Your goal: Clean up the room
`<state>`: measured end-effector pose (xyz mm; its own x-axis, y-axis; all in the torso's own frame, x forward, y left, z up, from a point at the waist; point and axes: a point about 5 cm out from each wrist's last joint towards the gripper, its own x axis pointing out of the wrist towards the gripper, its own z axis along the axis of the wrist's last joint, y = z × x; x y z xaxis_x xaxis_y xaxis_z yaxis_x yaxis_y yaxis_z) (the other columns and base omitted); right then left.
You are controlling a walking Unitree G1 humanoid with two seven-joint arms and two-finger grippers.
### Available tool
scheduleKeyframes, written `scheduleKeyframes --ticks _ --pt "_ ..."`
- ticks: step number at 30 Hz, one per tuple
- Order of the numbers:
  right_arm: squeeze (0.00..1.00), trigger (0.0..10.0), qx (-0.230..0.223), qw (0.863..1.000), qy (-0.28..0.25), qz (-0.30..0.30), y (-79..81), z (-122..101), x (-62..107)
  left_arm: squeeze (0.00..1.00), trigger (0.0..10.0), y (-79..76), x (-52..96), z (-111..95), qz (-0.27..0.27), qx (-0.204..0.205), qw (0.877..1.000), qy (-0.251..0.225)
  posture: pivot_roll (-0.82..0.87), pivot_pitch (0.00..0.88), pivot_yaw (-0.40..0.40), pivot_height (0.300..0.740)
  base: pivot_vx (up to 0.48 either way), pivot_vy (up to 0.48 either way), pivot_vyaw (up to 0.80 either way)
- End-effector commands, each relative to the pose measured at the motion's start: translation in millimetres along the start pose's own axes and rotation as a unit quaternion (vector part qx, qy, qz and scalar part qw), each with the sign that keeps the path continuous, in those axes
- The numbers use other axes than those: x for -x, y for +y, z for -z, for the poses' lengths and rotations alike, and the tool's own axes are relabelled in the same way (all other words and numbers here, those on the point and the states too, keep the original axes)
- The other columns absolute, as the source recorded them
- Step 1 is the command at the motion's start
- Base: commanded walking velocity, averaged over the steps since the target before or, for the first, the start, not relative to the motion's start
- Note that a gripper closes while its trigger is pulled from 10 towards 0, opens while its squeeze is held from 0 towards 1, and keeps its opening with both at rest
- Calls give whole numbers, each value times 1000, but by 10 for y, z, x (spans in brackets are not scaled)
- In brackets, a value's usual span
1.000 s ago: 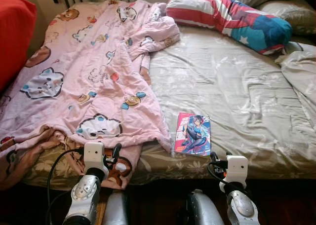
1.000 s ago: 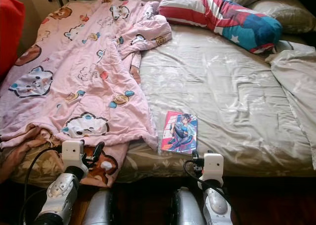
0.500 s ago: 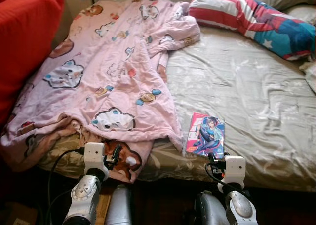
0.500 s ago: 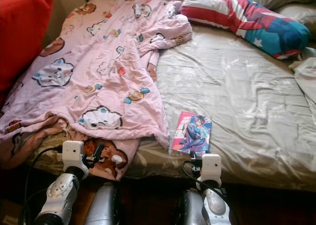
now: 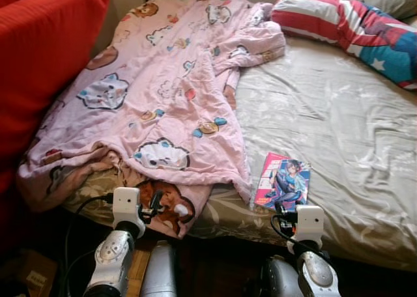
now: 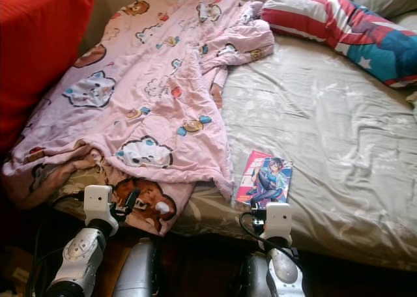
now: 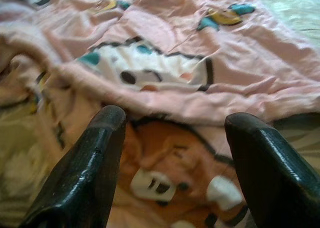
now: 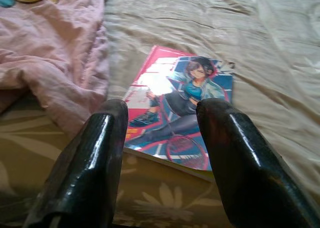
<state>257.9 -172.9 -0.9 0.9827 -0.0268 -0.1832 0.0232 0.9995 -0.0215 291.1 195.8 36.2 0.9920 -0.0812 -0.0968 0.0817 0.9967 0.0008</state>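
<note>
Lying near the bed's front edge, a book (image 5: 283,182) is seen just beyond the right claw (image 8: 162,133).

The right claw's fingers are held apart, empty, framing the cover. The book rests on the beige sheet (image 5: 326,114), beside the pink blanket (image 5: 163,95). The left claw (image 7: 170,153) is spread wide before the blanket's hanging edge.

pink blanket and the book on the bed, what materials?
Pink blanket: looks like thin soft woven cloth, matte, cartoon print; it crumples into fine wrinkles.
Book: seems a paperback with glossy printed paper cover; glare shows on it in the right wrist view, and it lies flat and thin.
</note>
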Motion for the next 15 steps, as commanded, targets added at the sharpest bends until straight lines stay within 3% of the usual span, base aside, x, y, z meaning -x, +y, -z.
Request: scheduleKeyframes --ticks 1,4,11,15 --pt "0 10000 -2 1000 13 13 -52 67 47 0 10000 -9 33 63 4 9 1000 15 42 195 -8 622 0 0 0" --pt "0 10000 -2 1000 15 14 -60 71 48 0 10000 -18 37 66 8 10 1000 14 44 195 -7 622 0 0 0" --pt "0 10000 10 1000 9 7 -46 53 42 0 10000 -18 41 66 7 9 1000 14 43 195 -6 622 324 0 0" --pt "0 10000 4 1000 9 4 -22 57 47 0 10000 -20 39 65 7 8 1000 14 45 196 -6 622 337 0 733"
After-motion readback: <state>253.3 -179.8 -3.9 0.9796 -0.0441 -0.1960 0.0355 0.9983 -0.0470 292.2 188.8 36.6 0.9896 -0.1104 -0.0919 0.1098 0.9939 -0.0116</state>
